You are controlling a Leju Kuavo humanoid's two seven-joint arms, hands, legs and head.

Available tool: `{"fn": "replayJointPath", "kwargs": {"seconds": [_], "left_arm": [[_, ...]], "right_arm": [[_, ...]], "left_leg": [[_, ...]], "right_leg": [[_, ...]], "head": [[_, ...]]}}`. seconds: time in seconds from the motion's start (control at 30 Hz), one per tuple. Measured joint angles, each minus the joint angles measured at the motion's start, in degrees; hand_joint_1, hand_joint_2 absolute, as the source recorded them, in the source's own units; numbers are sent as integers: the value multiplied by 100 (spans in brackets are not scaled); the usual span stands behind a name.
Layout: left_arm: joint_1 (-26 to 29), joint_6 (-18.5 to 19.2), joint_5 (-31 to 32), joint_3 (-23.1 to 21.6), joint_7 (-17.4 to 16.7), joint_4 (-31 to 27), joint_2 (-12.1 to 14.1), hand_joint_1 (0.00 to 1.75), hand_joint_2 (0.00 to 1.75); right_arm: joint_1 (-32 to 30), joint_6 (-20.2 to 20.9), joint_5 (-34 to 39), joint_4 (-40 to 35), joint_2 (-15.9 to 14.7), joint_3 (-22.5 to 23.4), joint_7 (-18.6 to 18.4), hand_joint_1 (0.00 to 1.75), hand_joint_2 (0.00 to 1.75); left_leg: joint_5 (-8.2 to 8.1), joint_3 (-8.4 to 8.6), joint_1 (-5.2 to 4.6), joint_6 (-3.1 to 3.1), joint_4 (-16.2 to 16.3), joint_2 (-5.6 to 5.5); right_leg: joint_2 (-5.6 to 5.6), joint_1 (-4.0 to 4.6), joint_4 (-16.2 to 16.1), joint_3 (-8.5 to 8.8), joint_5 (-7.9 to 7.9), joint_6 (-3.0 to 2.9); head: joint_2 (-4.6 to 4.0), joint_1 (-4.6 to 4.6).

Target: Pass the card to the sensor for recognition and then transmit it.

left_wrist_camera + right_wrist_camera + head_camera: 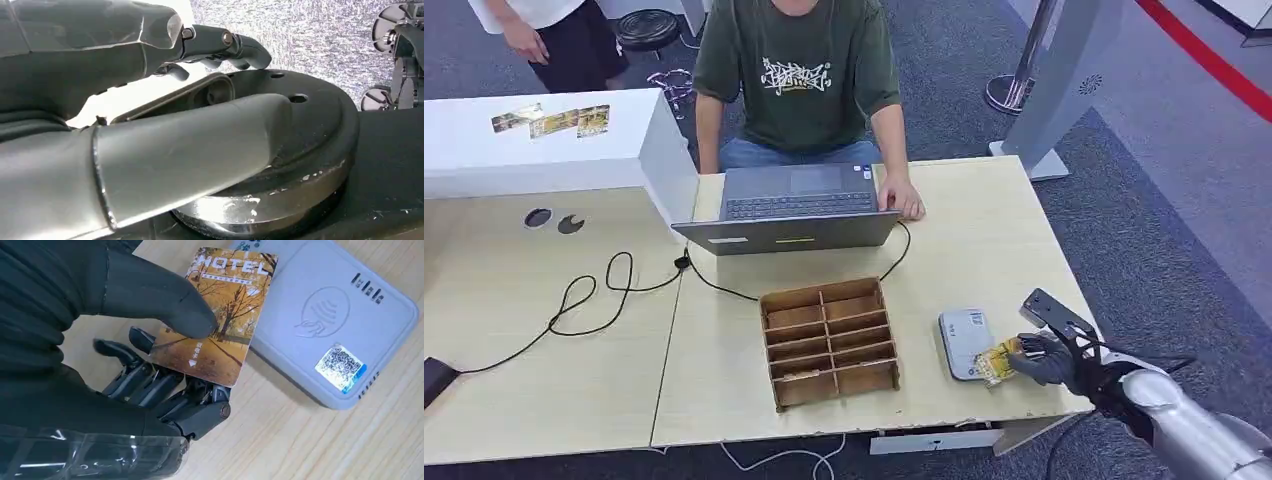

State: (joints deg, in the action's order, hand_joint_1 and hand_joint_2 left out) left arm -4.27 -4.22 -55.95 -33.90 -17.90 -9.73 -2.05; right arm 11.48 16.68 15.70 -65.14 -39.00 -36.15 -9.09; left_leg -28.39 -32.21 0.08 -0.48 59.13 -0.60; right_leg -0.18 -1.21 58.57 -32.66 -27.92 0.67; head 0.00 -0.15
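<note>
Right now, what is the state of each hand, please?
Left hand: holds nothing; fingers stretched out, so it looks open.
Right hand: holds the hotel card, thumb on top, one end over the edge of the grey card reader.

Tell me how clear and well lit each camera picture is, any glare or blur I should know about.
Head view: even, soft light, sharp enough, though the card in the right hand is too small to read. Right wrist view: crisp, the card's HOTEL print legible, a soft shadow along the sensor edge. Left wrist view: the left hand looms close, with a blown-out white patch behind it.
</note>
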Motion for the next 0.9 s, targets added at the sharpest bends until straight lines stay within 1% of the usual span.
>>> {"fn": "replayJointPath", "kwargs": {"seconds": [0.2,0.43,0.8,0.87,0.9], "left_arm": [[-1,-2,4,-11,0,0,-11,0,0],[-2,0,2,-20,0,0,-13,0,0],[-8,2,-9,-118,0,0,-13,0,0],[-8,2,-22,-120,0,0,-13,0,0],[-8,2,-46,-120,0,0,-13,0,0]], "right_arm": [[52,-92,-99,166,191,-81,79,175,175],[131,-107,-273,278,324,-103,116,175,175],[229,-112,-387,374,429,-125,116,175,175],[243,-193,-416,372,429,-127,142,175,175],[249,-299,-435,350,431,-122,210,175,175]], "left_leg": [[0,4,1,0,0,4],[0,16,1,0,0,13],[3,23,1,4,0,25],[3,21,1,4,0,25],[5,19,0,7,0,25]], "right_leg": [[6,1,-1,2,1,1],[13,2,-2,11,6,4],[23,2,-2,16,14,7],[23,2,-2,17,16,8],[22,0,-1,17,18,10]], "head": [[0,2],[2,2],[2,4],[0,2],[2,4]]}}
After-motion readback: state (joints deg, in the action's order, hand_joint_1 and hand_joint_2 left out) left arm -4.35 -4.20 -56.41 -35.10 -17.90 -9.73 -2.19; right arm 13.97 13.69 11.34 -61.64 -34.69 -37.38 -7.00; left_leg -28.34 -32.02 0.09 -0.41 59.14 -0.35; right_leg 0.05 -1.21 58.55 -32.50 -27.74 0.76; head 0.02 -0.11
